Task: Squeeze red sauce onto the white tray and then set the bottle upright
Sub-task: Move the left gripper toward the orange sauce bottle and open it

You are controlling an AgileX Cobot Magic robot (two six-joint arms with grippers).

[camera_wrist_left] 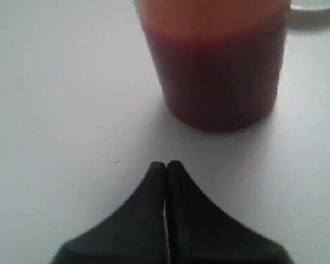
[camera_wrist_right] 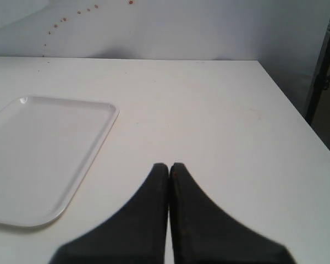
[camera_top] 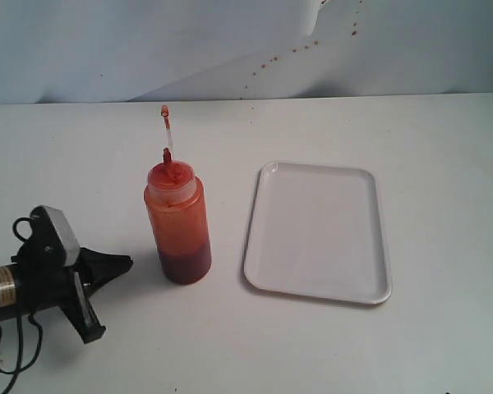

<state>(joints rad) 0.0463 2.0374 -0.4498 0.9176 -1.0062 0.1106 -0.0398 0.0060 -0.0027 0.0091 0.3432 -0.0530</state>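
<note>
Squeeze bottle stands upright on the bench, near the white tray but apart. Left pincer, clenched and empty beside it, should spread first, then grip mid-body. Right pincer is clenched too.

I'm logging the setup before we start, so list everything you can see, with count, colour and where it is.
translucent plastic squeeze bottle: one, red-orange with a red nozzle, upright on the table, left of the tray
red sauce: one fill, dark red, inside the bottle
flat rectangular white plastic tray: one, glossy white, right of the bottle, apart from it
table: one, white, under everything
backdrop wall: one, pale, behind the table
specks: several, brownish-red, on the wall
left claw: one, black, shut, low beside the bottle's base, not touching
right claw: one, black, shut, above the table off the tray's side
</note>
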